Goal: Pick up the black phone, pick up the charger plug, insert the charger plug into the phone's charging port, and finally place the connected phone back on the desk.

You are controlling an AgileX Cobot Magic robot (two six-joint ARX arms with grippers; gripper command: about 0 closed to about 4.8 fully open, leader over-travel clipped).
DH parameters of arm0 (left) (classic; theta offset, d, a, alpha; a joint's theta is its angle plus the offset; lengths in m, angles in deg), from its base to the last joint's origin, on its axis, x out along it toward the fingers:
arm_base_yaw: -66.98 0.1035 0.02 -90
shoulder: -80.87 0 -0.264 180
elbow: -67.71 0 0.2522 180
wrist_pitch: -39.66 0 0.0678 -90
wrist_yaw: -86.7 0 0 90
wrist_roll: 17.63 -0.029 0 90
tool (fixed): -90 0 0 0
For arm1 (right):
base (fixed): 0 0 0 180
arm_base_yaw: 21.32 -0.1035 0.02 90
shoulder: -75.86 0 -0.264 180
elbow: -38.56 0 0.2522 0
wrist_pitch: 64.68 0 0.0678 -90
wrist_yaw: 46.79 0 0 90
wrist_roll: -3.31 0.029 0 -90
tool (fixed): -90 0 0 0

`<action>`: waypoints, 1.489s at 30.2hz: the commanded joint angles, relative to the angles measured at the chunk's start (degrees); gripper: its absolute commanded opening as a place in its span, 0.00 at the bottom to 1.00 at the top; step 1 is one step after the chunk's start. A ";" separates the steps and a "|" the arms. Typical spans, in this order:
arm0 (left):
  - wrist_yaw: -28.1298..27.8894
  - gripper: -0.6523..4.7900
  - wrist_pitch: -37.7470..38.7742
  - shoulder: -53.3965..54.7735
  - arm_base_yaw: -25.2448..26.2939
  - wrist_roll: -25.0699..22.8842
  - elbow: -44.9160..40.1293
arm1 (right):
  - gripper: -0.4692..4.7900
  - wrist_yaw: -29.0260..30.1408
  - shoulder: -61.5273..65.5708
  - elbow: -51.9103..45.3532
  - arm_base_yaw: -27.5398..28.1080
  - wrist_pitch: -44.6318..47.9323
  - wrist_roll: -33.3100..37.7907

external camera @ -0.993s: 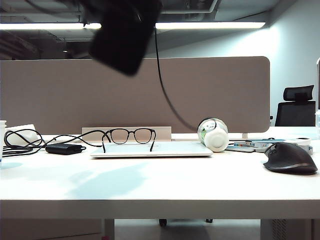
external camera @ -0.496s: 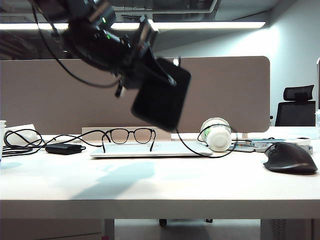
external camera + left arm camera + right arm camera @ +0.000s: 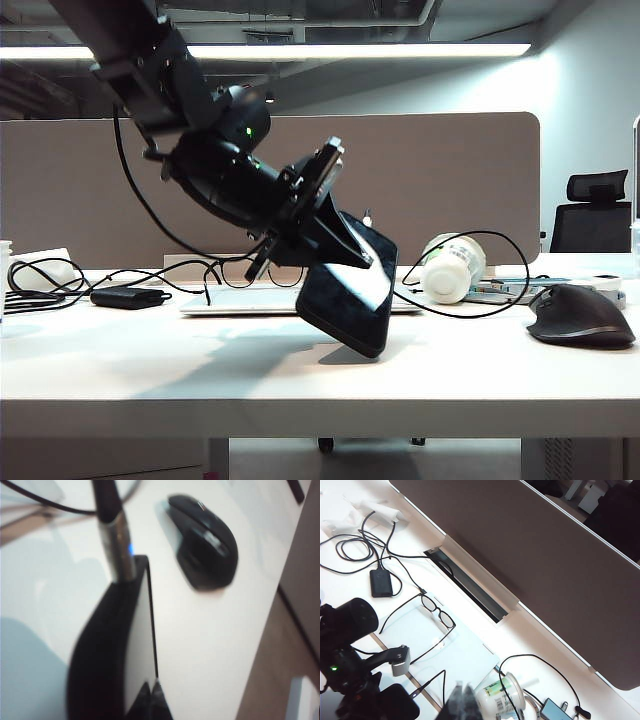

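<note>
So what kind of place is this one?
Most likely an open-plan office: a white desk backed by a beige partition, an office chair beyond it, a mouse and glasses on the desk.

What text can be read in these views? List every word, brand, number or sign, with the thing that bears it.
No text can be read in any view.
The white bottle with the green label, lying on its side on the white desk: print on it, too small and blurred to read.
The matte-black phone, held by the left gripper: no marking shows.
The domed black computer mouse: no brand shows.
The right gripper, above the desk: unmarked.
</note>
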 commanded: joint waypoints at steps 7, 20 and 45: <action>-5.73 0.11 -3.56 2.60 -0.28 8.81 0.50 | 0.09 0.00 -0.33 0.20 -0.09 1.27 0.20; -7.58 0.52 -2.91 2.80 -0.28 8.79 0.48 | 0.09 0.04 -0.24 0.20 -0.09 1.40 0.20; -26.23 1.00 5.31 -5.62 0.09 -1.29 0.50 | 0.09 -3.23 -0.24 0.13 -0.09 0.87 9.51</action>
